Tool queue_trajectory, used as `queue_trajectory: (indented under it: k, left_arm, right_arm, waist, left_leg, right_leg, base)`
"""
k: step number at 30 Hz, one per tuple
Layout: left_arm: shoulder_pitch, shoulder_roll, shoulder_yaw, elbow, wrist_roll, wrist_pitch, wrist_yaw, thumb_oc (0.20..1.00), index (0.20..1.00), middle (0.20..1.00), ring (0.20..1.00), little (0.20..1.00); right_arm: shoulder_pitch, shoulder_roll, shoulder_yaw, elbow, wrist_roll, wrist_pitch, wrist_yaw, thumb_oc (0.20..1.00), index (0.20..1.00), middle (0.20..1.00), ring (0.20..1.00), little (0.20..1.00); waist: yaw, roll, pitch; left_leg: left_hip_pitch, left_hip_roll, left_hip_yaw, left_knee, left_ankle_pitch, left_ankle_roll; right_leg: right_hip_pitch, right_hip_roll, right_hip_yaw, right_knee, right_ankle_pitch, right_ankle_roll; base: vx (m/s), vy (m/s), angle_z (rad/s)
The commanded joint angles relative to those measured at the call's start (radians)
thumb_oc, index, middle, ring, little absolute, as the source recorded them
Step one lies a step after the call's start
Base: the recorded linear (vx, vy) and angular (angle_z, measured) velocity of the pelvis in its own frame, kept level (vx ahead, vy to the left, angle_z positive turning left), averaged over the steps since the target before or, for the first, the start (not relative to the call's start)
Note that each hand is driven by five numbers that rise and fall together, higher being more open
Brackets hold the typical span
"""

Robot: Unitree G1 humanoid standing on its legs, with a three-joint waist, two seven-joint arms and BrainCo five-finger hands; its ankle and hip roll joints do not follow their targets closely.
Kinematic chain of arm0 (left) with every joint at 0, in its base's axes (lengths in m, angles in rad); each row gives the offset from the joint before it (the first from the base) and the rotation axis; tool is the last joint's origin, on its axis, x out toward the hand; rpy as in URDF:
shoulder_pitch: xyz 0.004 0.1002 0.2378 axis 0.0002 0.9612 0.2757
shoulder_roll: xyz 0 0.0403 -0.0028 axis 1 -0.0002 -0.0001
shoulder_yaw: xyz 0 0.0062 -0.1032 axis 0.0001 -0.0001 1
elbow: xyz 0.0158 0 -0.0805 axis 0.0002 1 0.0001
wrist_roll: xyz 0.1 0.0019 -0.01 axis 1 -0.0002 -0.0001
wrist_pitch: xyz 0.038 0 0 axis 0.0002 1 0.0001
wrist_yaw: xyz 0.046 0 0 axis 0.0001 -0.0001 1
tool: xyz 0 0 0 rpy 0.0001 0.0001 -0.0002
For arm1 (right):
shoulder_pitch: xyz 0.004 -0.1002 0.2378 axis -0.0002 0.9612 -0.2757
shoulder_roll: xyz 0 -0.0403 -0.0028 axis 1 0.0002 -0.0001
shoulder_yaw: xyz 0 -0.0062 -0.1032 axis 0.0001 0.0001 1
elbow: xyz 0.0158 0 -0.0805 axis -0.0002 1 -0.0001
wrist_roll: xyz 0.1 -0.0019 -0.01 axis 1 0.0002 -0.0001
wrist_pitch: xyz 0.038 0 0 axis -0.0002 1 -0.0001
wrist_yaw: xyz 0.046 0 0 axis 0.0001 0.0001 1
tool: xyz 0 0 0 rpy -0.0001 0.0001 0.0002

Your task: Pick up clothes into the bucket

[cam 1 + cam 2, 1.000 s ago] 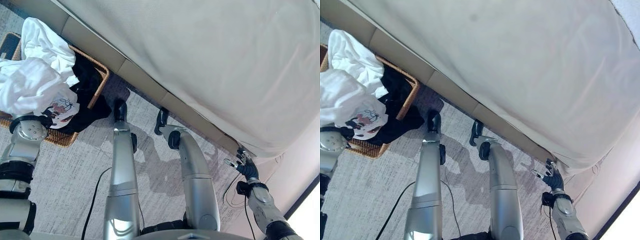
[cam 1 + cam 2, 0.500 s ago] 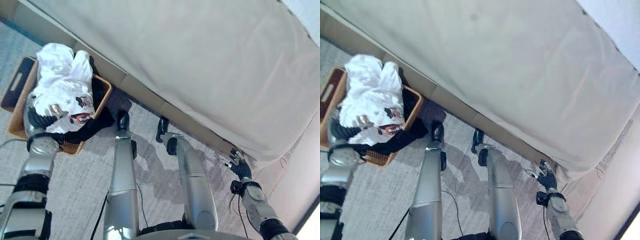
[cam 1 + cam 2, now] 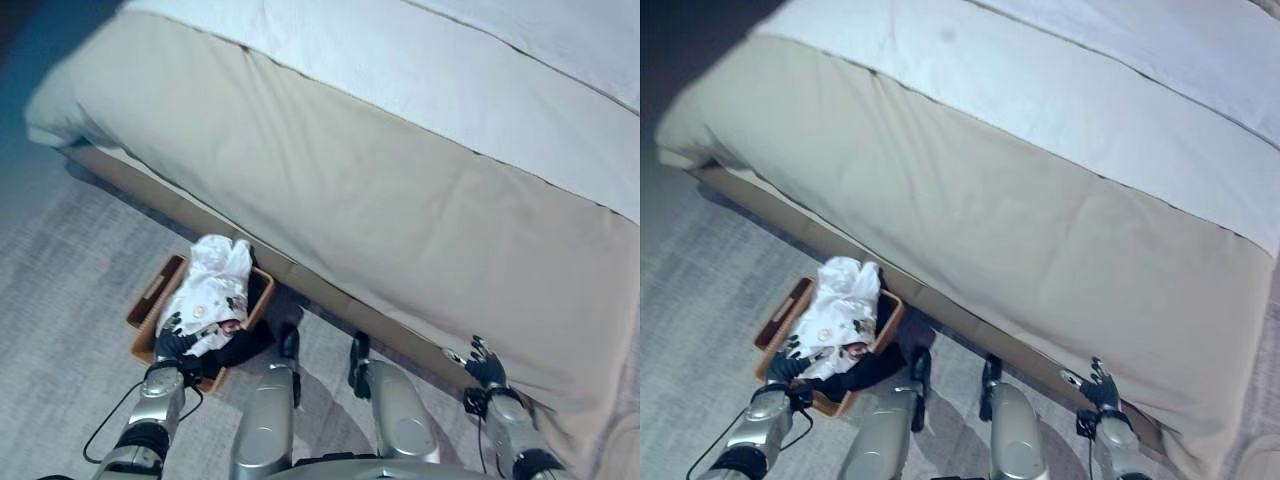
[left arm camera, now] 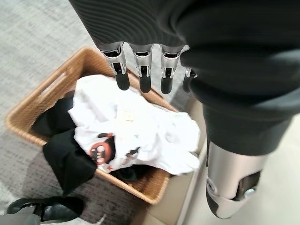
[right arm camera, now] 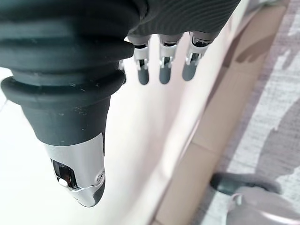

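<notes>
A brown wicker basket (image 3: pixel 150 297) stands on the carpet against the bed's base. A white printed garment (image 4: pixel 140 131) is heaped in it. A black garment (image 4: pixel 65 159) lies under the white one and hangs over the basket's rim (image 4: pixel 37 101) onto the floor. My left hand (image 3: pixel 168 343) hovers at the basket's near edge, its fingers (image 4: pixel 140 70) straight and holding nothing. My right hand (image 3: pixel 486 366) is off to the right beside the bed's draped side, its fingers (image 5: pixel 161 68) spread and empty.
A large bed (image 3: pixel 400 190) with a beige cover and a white sheet (image 3: pixel 480 70) on top spans the scene behind the basket. Its tan base board (image 3: pixel 330 300) runs along the floor. Grey patterned carpet (image 3: pixel 70 250) stretches to the left and in front.
The camera has swung up, so the whole picture shifted and more of the bed now shows. The white garment has gone from my left hand into the basket, and that hand has opened.
</notes>
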Motion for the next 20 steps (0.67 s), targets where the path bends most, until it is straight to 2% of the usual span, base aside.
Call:
queue_trajectory:
  k: [1,3,4,5,6,8,15,20]
  left_arm:
    - [0.029,-0.042,0.014,0.048,0.023,-0.03,-0.052,1.0,1.0,1.0,1.0,1.0]
    - [0.052,-0.065,0.013,0.053,0.027,-0.027,-0.069,1.0,1.0,1.0,1.0,1.0]
    - [0.052,-0.065,0.013,0.053,0.027,-0.027,-0.069,1.0,1.0,1.0,1.0,1.0]
    - [0.072,-0.089,0.008,0.082,0.049,-0.022,-0.078,1.0,1.0,1.0,1.0,1.0]
    - [0.072,-0.089,0.008,0.082,0.049,-0.022,-0.078,1.0,1.0,1.0,1.0,1.0]
    - [0.096,-0.12,0.002,0.111,0.073,-0.013,-0.086,1.0,1.0,1.0,1.0,1.0]
    - [0.138,-0.183,-0.016,0.201,0.152,0.014,-0.086,1.0,1.0,1.0,1.0,1.0]
    - [0.167,-0.222,0.018,0.282,0.1,0.039,-0.104,1.0,1.0,1.0,1.0,1.0]
  right_arm:
    - [0.036,-0.054,-0.001,0.012,-0.101,0.027,-0.004,1.0,1.0,1.0,1.0,1.0]
    - [0.039,-0.051,0.006,0.021,-0.152,0.038,-0.016,1.0,1.0,1.0,1.0,1.0]
    - [0.039,-0.051,0.006,0.021,-0.152,0.038,-0.016,1.0,1.0,1.0,1.0,1.0]
    - [0.037,-0.046,0.018,0.039,-0.177,0.051,-0.007,1.0,1.0,1.0,1.0,1.0]
    - [0.037,-0.046,0.018,0.039,-0.177,0.051,-0.007,1.0,1.0,1.0,1.0,1.0]
    - [0.034,-0.04,0.049,0.053,-0.206,0.06,0.016,1.0,1.0,1.0,1.0,1.0]
    - [0.038,0.0,0.093,0.152,-0.265,0.085,0.034,1.0,1.0,1.0,1.0,1.0]
    - [0.054,0.029,0.102,0.196,-0.271,0.094,0.042,1.0,1.0,1.0,1.0,1.0]
  waist:
    - [-0.03,0.042,-0.133]
    - [-0.034,0.047,-0.177]
    - [-0.034,0.047,-0.177]
    - [-0.036,0.047,-0.213]
    - [-0.035,0.047,-0.213]
    - [-0.032,0.042,-0.253]
    - [-0.02,0.02,-0.287]
    - [-0.009,0.012,-0.296]
  left_leg:
    - [0.037,0.004,-0.009,-0.045,0.013,-0.017]
    - [0.077,0.015,0.007,-0.061,0.01,-0.025]
    - [0.078,0.015,0.007,-0.061,0.01,-0.025]
    - [0.119,0.021,0.023,-0.069,0.0,-0.028]
    - [0.119,0.021,0.023,-0.069,0.0,-0.028]
    - [0.169,0.029,0.044,-0.068,-0.014,-0.03]
    - [0.224,0.04,0.066,-0.023,-0.051,-0.034]
    - [0.254,0.043,0.067,-0.013,-0.061,-0.029]
  right_leg:
    - [0.076,-0.004,0.002,-0.129,0.084,0.046]
    - [0.126,0.003,0.003,-0.176,0.089,0.048]
    - [0.126,0.003,0.003,-0.176,0.09,0.048]
    - [0.171,0.009,0.013,-0.209,0.094,0.048]
    - [0.171,0.009,0.013,-0.21,0.094,0.048]
    - [0.226,0.016,0.028,-0.233,0.092,0.044]
    - [0.309,0.029,0.043,-0.258,0.078,0.029]
    - [0.346,0.04,0.043,-0.268,0.07,0.023]
  base:
    - [0.13,-0.105,-0.23]
    - [0.11,-0.09,-0.12]
    - [0.11,-0.106,-0.16]
    - [0.07,-0.062,-0.17]
    - [0.12,-0.094,-0.25]
    - [0.1,-0.088,-0.22]
    - [0.04,-0.078,-0.1]
    - [0.02,-0.04,-0.04]
